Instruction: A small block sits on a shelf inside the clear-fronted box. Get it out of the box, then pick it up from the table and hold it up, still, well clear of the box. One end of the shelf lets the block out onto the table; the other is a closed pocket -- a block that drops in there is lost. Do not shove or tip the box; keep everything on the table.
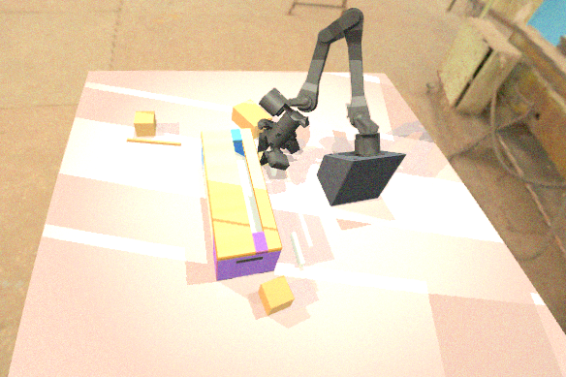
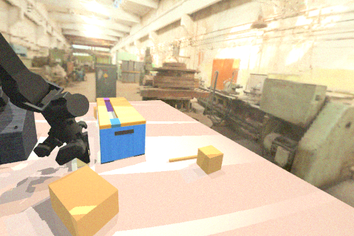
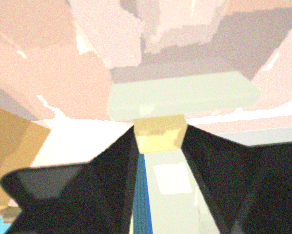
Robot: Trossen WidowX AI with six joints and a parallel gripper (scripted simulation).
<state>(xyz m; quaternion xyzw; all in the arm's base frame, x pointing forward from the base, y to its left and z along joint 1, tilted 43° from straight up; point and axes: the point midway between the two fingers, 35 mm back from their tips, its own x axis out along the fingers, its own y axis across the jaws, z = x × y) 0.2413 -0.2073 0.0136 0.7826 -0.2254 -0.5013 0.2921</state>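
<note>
The long box [image 1: 237, 209] [image 2: 121, 140] has a yellow top, a blue end near my gripper and a purple end at the far side. The small yellow block [image 3: 159, 131] [image 2: 79, 162] is out of the box, low at the table beside the blue end. My gripper [image 1: 276, 159] [image 2: 68, 158] [image 3: 156, 126] reaches down there, and in the wrist view its dark fingers press on both sides of the block. A pale green bar [image 3: 185, 95] lies on the table just beyond the block.
A large orange cube [image 1: 249, 114] [image 2: 83, 201] sits close behind the gripper. A smaller cube [image 1: 144, 123] [image 2: 210, 159] and a thin orange stick [image 1: 153, 142] [image 2: 182, 158] lie past the box. Another cube [image 1: 276, 294] lies by the purple end. The robot base [image 1: 359, 175] stands to the right.
</note>
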